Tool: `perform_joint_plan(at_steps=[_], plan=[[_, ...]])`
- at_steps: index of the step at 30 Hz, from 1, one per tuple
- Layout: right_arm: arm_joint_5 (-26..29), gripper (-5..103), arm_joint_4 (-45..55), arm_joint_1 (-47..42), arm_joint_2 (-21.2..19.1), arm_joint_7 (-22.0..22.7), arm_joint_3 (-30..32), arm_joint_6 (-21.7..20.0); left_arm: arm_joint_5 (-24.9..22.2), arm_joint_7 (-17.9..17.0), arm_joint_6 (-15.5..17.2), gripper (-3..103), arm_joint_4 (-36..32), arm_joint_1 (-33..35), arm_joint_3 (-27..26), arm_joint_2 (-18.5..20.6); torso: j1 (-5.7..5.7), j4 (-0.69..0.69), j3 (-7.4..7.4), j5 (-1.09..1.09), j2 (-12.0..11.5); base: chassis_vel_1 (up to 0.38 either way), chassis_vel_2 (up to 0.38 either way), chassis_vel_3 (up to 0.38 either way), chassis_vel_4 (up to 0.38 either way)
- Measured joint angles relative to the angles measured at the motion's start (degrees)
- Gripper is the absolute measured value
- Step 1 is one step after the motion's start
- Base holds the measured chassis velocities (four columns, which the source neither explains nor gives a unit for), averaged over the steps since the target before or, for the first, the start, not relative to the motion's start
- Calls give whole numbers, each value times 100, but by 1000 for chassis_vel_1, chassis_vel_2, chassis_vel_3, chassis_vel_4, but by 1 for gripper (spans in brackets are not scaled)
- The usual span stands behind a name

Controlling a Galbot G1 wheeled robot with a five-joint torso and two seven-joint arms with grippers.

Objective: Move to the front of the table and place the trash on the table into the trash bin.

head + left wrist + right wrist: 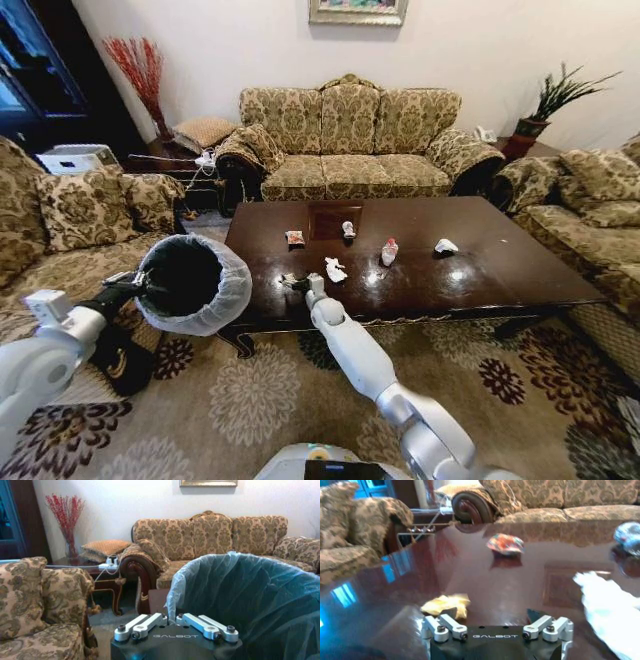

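Right end effector [303, 284] over yellowish scrap [446, 604]

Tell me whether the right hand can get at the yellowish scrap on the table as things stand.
Probably yes. The right hand hovers open over the table near edge, with the yellowish scrap just ahead of its fingers and nothing between them.

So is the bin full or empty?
Looks empty. In the head view the bin, held by the left gripper, shows a dark hollow inside its white liner, with no trash visible. Its very bottom is too dark to tell.
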Motion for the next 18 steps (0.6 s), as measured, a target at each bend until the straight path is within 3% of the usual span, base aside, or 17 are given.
perform_joint_plan(at_steps=[3, 5, 6, 7, 9, 11, 12, 13, 16, 18], plan=[[-21, 83, -90, 21, -1, -85, 23, 69, -2, 5, -13, 3, 6, -14, 7, -2, 0, 0, 0, 1, 0, 0, 0, 0, 0], [-81, 71, -182, 32, -6, -198, 62, 171, -2, 25, -31, 3, 10, -23, 27, -27, -2, 2, -2, 1, 1, 0, 0, 0, 0], [-87, 71, -183, 32, -7, -212, 63, 181, 0, 29, -34, 3, 11, -23, 30, -32, -2, 2, -2, 1, 1, 0, 0, 0, 0], [-107, 60, -175, 30, -10, -246, 61, 206, 5, 31, -42, 3, 12, -17, 30, -45, -2, 4, -1, 1, 1, 0, 0, 0, 0], [-114, 60, -162, 27, -11, -251, 57, 211, 6, 34, -47, 3, 11, -14, 27, -49, -2, 3, -1, 1, 1, 0, 0, 0, 0], [-127, 49, 49, -30, -15, -268, -6, 206, 4, 52, -58, 3, -2, 25, -29, -53, -1, 3, 0, 0, 0, 0, 0, 0, 0], [-127, 49, 49, -30, -15, -268, -6, 206, 4, 52, -58, 3, -2, 25, -29, -53, -1, 3, 0, 0, 0, 0, 0, 0, 0], [-137, 41, 215, -63, -16, -267, -53, 180, 1, 61, -61, 3, -8, 51, -72, -53, 0, 3, 0, 1, 0, 0, 0, 0, 0], [-268, 54, 518, -149, -18, -180, -160, 99, -8, 81, -76, 3, -18, 102, -149, -57, -1, 3, -1, 1, 0, 0, 0, 0, 0], [-310, 54, 583, -172, -18, -142, -171, 89, -8, 85, -78, 3, -19, 111, -157, -68, -1, 4, -1, 1, 0, 0, 0, 0, 0]])
